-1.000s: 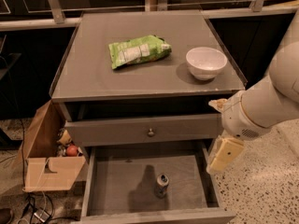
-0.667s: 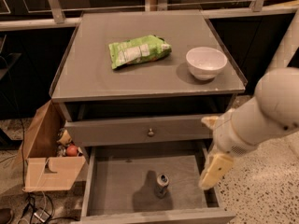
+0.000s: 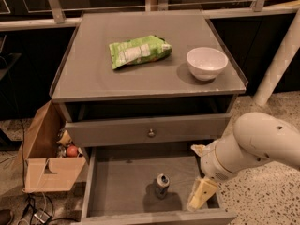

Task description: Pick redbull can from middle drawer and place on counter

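Observation:
The redbull can [image 3: 162, 183] stands upright on the bare grey floor of the open middle drawer [image 3: 117, 186], near its centre front. My gripper [image 3: 201, 194] hangs over the drawer's right side, just right of the can and apart from it, with one cream finger pointing down toward the drawer floor. The white arm reaches in from the right. The grey counter [image 3: 93, 71] is above, with a green snack bag [image 3: 138, 50] and a white bowl [image 3: 206, 63] on it.
A grey drawer front with a round knob [image 3: 151, 133] sits above the open drawer. A cardboard box [image 3: 47, 163] with small items stands on the speckled floor at the left. A white post [image 3: 281, 55] rises at the right.
My arm and gripper have moved down and to the left, from beside the cabinet's right edge to over the right part of the open drawer, closer to the can.

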Tool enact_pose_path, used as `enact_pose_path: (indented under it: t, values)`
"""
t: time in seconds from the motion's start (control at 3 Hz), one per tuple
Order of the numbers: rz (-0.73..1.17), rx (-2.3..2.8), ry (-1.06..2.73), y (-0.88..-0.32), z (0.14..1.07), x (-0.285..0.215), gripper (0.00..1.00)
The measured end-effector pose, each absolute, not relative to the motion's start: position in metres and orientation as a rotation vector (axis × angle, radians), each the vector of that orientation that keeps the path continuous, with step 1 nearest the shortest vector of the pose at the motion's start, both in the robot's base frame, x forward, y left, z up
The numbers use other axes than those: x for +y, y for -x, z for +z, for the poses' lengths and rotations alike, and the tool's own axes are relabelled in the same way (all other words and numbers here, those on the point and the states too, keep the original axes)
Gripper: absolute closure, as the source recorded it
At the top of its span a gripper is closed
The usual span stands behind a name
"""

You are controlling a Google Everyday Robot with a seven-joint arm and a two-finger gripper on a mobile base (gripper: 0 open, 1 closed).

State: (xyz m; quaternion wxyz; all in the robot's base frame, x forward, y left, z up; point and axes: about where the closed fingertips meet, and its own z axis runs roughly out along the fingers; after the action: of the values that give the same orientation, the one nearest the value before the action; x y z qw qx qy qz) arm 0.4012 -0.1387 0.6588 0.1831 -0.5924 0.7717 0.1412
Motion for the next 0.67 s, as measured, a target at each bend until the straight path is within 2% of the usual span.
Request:
enact_pose_path:
  t: [0.33,0.67]
  values:
    - [0.399,2.177,1.671,-0.401,0.659,-0.139,0.0]
    - [0.483,2.186,1.608,-0.4,0.627,-0.136,0.0]
